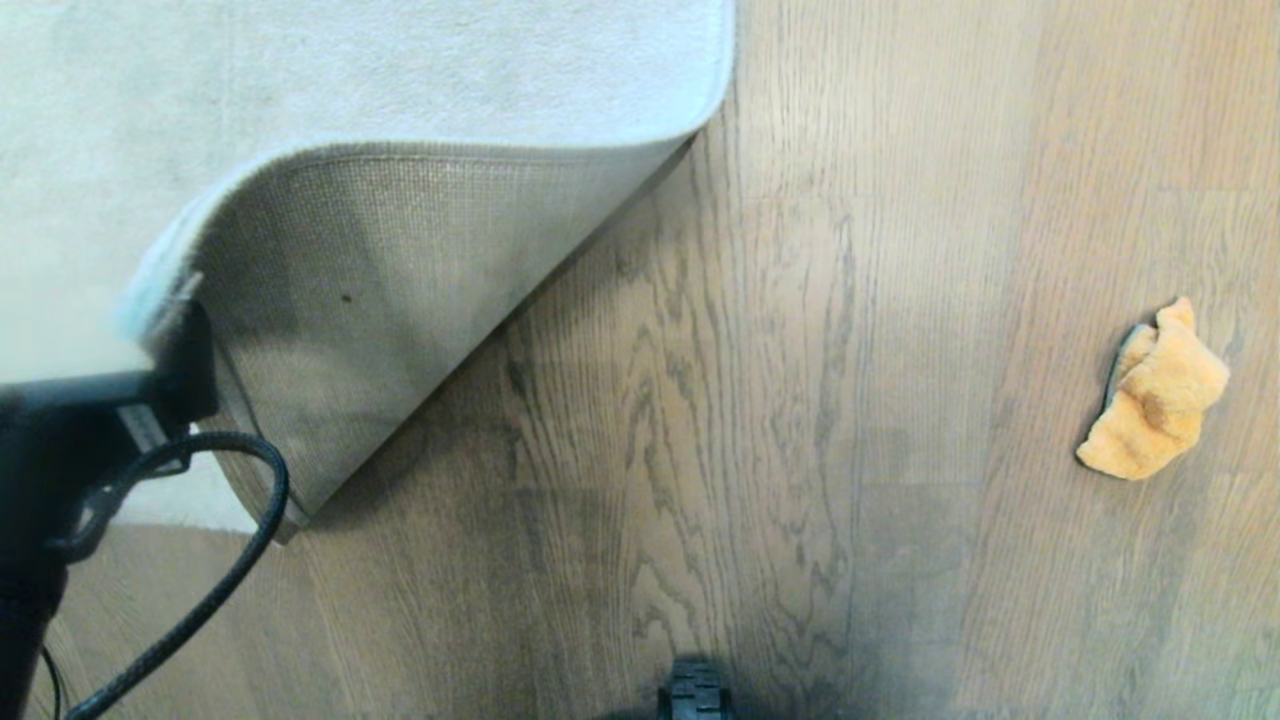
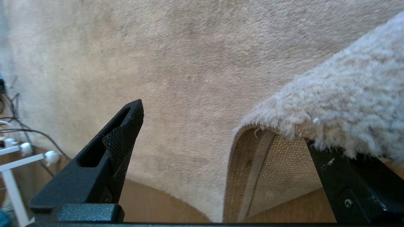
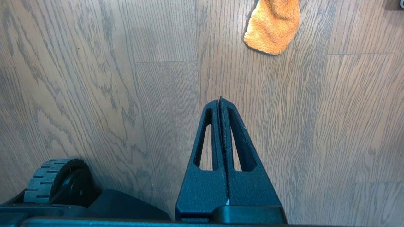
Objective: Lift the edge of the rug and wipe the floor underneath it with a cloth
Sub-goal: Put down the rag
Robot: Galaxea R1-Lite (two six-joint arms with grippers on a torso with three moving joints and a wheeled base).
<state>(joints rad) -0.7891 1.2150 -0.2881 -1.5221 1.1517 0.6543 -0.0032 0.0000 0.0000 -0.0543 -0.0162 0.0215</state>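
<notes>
- Beige woven backing is showing where the rug edge (image 1: 420, 300) is folding back over the pale pile of the rug (image 1: 300, 70), at the far left of the scene.
- The left gripper (image 2: 221, 138) is sitting at the left end of that fold with its fingers (image 2: 126, 132) spread wide. One finger is lying under the turned-up corner and the other is standing clear of it, so the rug is draping on the finger, not being pinched.
- The fold looks to be resting on the left gripper's finger; I judge it may flop flat if nothing steadies it.
- The floor (image 1: 700, 450), grey-brown wood-grain planks, is lying bare beside the flap, including the shadowed strip the fold is uncovering, which is the part to wipe.
- The cloth (image 1: 1155, 395), orange and crumpled, is lying on the floor at the right, well apart from the rug and untouched.
- The right gripper (image 3: 220, 100) is hanging above the planks near the robot's wheel (image 3: 53, 179), fingers pressed together and holding nothing. The cloth is lying beyond its tips, so picking it up appears to be the next step.
</notes>
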